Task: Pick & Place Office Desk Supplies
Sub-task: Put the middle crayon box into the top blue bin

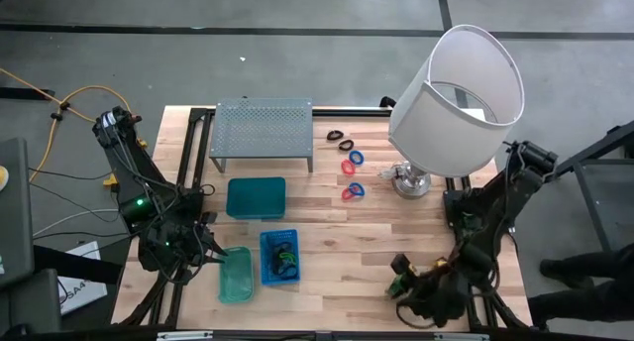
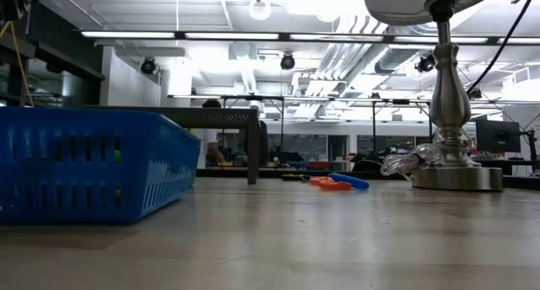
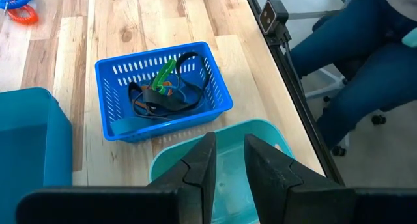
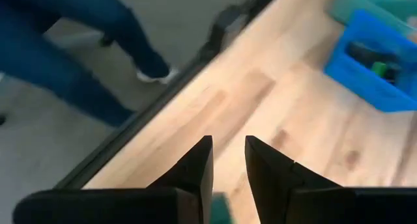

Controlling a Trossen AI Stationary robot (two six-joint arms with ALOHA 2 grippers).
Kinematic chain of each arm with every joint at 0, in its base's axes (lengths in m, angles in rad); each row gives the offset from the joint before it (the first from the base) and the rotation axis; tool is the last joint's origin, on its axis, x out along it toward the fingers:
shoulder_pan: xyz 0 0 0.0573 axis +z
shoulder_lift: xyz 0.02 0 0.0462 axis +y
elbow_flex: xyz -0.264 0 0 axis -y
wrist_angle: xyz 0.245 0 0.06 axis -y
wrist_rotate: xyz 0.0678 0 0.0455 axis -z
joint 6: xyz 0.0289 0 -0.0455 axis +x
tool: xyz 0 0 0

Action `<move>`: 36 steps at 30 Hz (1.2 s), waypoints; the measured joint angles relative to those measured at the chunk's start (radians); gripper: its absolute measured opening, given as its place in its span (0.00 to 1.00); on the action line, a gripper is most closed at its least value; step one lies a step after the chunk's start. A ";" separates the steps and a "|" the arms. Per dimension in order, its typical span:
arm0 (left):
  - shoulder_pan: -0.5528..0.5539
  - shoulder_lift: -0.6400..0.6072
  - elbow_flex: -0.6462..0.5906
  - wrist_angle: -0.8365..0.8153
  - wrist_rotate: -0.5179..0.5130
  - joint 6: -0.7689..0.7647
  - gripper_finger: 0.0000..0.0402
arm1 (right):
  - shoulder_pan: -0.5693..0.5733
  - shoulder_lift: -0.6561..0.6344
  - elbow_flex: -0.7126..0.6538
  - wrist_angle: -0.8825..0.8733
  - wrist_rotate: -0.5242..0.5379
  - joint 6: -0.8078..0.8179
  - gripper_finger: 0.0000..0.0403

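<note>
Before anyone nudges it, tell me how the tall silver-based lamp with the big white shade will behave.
The silver-based lamp with the white shade looks top-heavy: the shade is much wider than its round metal foot, so a high push would probably tip it. The slim stem suggests it is awkward to grip. A low push on the foot likely slides it.

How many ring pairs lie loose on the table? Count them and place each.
3, possibly more hidden: a black pair farthest from the baskets, one red-and-blue pair beside the grey rack, another nearer the lamp base.

Overhead strip lights (image 2: 181, 34) lit scene evenly and brightly; ceiling glare washed out at 12 o'clock of low view. Shadows under blue basket (image 2: 84, 163) were soft. Right wrist view was motion-blurred; near surface (image 2: 337, 248) out of focus.
</note>
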 joint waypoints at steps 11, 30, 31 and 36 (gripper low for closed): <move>0.000 0.000 0.000 0.000 0.000 0.000 0.19 | 0.038 0.064 0.016 -0.104 -0.146 0.024 0.20; 0.000 0.000 0.000 0.000 0.000 0.000 0.19 | 0.045 0.064 -0.023 -0.187 -0.186 0.038 0.45; 0.000 0.000 0.000 0.000 0.000 0.000 0.19 | 0.044 0.064 -0.023 -0.190 -0.180 0.044 0.44; 0.000 0.000 0.000 0.000 0.000 0.000 0.19 | 0.044 0.089 -0.023 -0.205 -0.171 0.050 0.43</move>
